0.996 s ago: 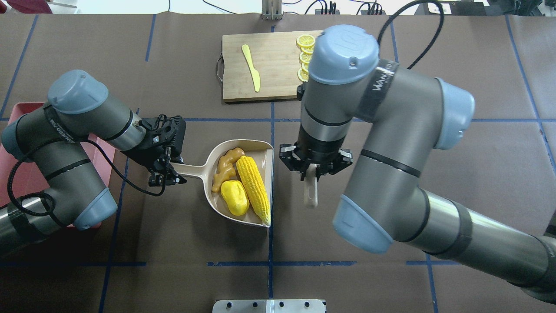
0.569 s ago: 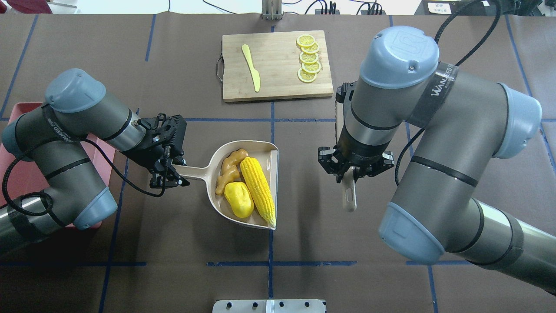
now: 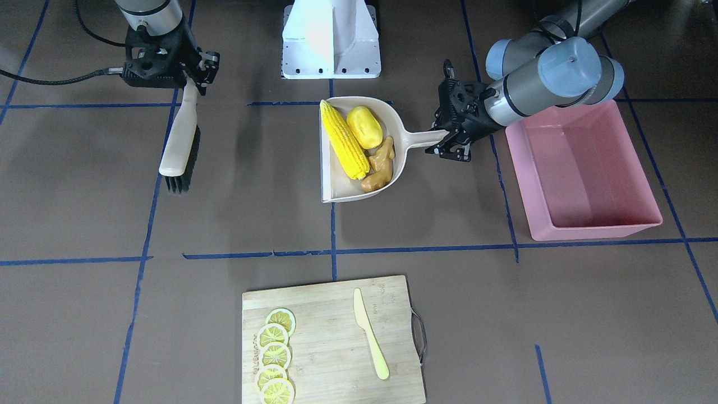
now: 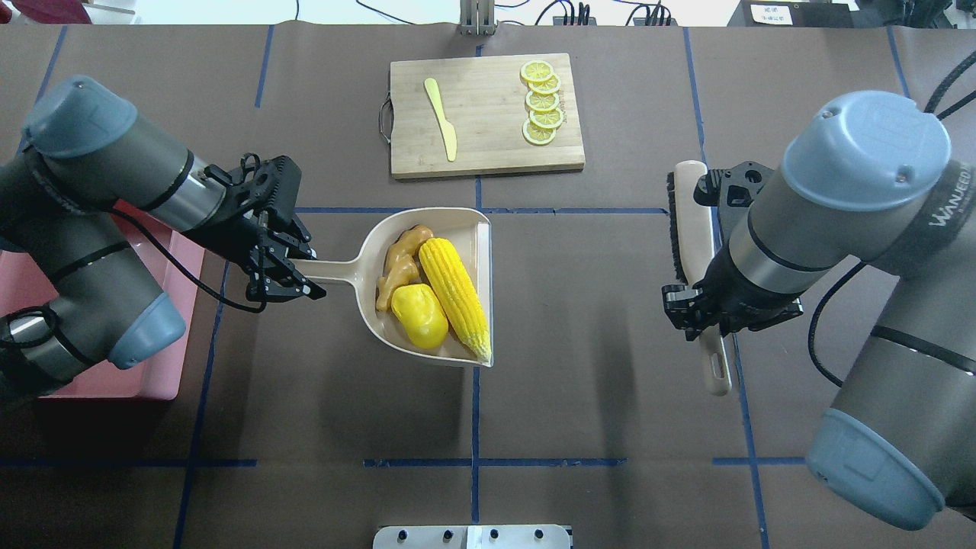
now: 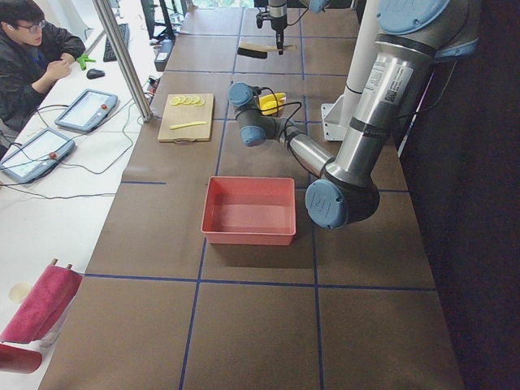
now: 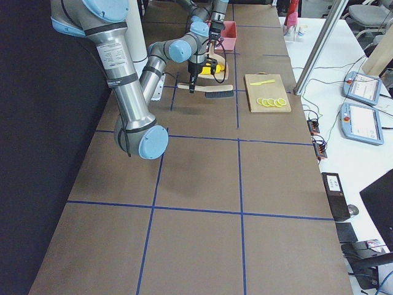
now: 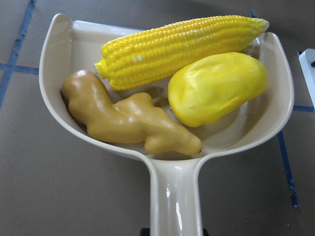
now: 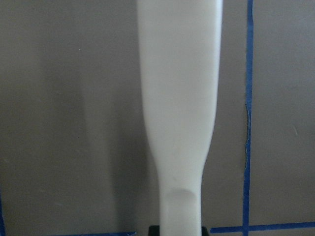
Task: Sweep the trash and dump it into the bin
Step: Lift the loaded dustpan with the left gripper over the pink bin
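Now: my left pincer (image 4: 290,271) is clenched on the handle of the beige plastic dustpan (image 4: 339,268). All three pieces of trash are inside the pan. The long yellow corn cob (image 4: 456,296) lies right along the pan's open lip. The small yellow lumpy oval fruit (image 4: 418,315) touches the cob on the handle side, and the knobbly tan ginger root (image 4: 400,263) sits against the pan's curved back wall.

The large pink rectangular plastic bin (image 3: 583,174) stands beyond the pan's handle end, past my left wrist, with nothing in it. My right pincer (image 4: 705,316) grasps the beige-handled brush with black bristles (image 4: 690,229), well apart from the pan's mouth side. I cannot tell if the pan's lip is off the tabletop (image 4: 595,396).

Judgement: sweeping is done, and carry and dump are in hand.
- Keep the lip level or slightly raised in transit, since the cob is nearest to rolling out.
- Draw the pan handle-first, and lift it clear of the bin's tall near wall.
- Tip the mouth down only once the lip is over the bin's floor.
- Tip slowly, as the rounded fruit looks likely to bounce.
- Keep the brush parked away.
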### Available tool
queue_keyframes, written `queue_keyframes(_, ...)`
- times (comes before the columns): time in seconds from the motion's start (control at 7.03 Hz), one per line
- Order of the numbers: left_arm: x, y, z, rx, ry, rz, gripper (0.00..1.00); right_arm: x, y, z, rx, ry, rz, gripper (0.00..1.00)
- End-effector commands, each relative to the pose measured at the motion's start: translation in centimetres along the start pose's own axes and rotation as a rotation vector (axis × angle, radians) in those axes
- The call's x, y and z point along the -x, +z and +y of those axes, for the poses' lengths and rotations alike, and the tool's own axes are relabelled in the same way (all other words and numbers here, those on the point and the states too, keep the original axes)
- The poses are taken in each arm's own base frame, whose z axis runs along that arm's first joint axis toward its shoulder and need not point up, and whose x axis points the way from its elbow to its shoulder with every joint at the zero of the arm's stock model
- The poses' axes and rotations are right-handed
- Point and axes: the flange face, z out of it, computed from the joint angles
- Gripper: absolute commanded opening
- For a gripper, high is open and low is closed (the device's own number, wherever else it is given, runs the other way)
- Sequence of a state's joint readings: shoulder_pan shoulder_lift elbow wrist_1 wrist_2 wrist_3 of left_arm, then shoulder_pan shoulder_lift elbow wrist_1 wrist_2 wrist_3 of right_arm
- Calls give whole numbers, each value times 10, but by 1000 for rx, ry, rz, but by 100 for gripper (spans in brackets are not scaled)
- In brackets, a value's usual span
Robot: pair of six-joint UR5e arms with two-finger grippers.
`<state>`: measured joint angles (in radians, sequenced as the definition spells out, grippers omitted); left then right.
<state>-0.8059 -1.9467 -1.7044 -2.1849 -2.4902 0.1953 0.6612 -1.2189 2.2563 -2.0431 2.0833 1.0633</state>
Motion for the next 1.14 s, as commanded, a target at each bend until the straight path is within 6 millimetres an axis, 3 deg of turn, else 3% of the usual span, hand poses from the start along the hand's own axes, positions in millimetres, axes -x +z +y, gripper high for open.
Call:
queue_keyframes(0.0,11,-59,39,-58,-12,-7,0,-50,-1,-10,-21,-41,16,0)
queue_keyframes(0.14,13,-99,69,-87,-29,-2,0,-67,-2,-16,-26,-55,30,0)
queue_keyframes(0.28,15,-159,90,-114,-55,-63,0,-72,1,-17,-21,-56,39,0)
queue_keyframes(0.43,4,-199,100,-135,-59,-107,0,-76,3,-18,-20,-56,45,0)
queue_keyframes(0.71,-6,-241,127,-149,-83,-166,0,-78,4,-20,-21,-52,53,0)
queue_keyframes(1.0,-22,-279,181,-146,-133,-247,0,-78,4,-20,-23,-52,53,0)
